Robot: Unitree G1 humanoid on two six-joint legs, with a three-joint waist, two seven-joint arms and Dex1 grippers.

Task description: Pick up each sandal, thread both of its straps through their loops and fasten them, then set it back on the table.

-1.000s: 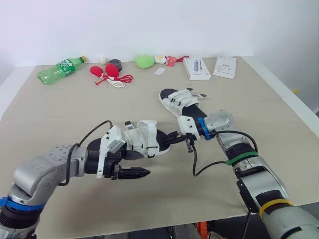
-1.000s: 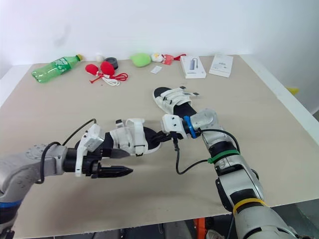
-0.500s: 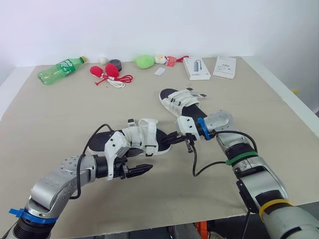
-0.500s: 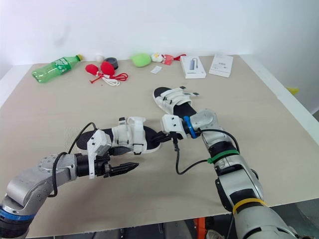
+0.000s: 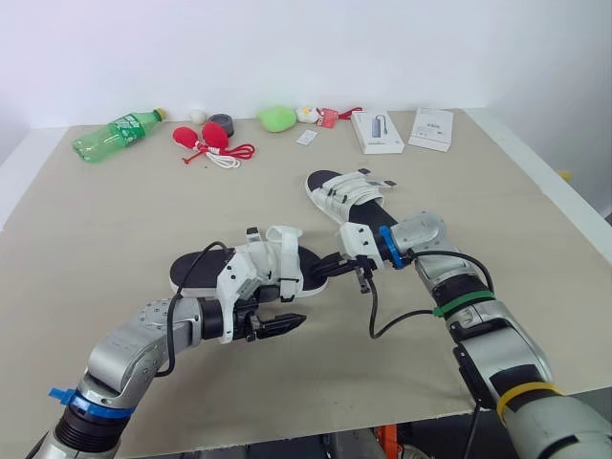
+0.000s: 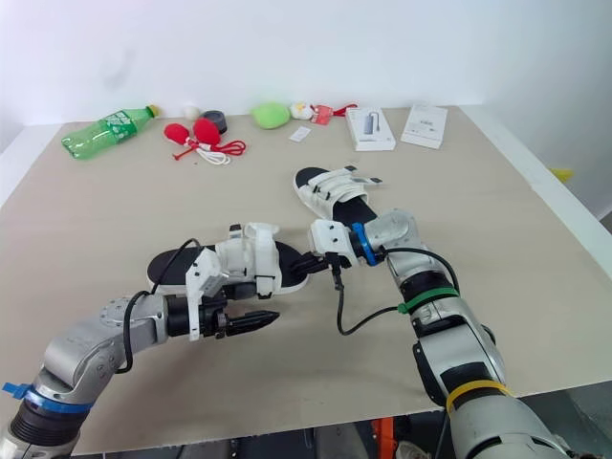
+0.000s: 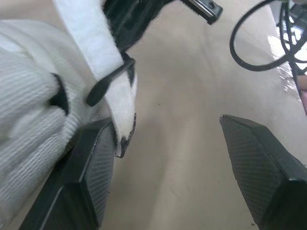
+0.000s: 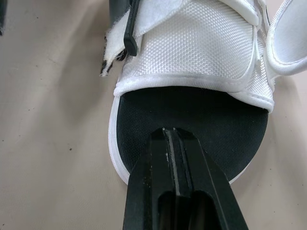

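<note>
While the near sandal (image 5: 251, 271) lies on the surface (image 5: 105, 220) between both arms | left jaws open beside its strap (image 7: 96, 33), right jaws closed over its toe | likely light, floppy straps; grip stiff sole edge

white-strapped black-soled sandal (image 5: 251, 273): centre of beige tabletop (image 5: 105, 225) | second such sandal (image 5: 346, 194): behind-right of it | green plastic bottle (image 5: 115, 134): back left | white flat boxes (image 5: 378, 131): back right

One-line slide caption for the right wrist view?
Right claw, shut, tips at the toe end of the white-strapped sandal on the table.
</note>
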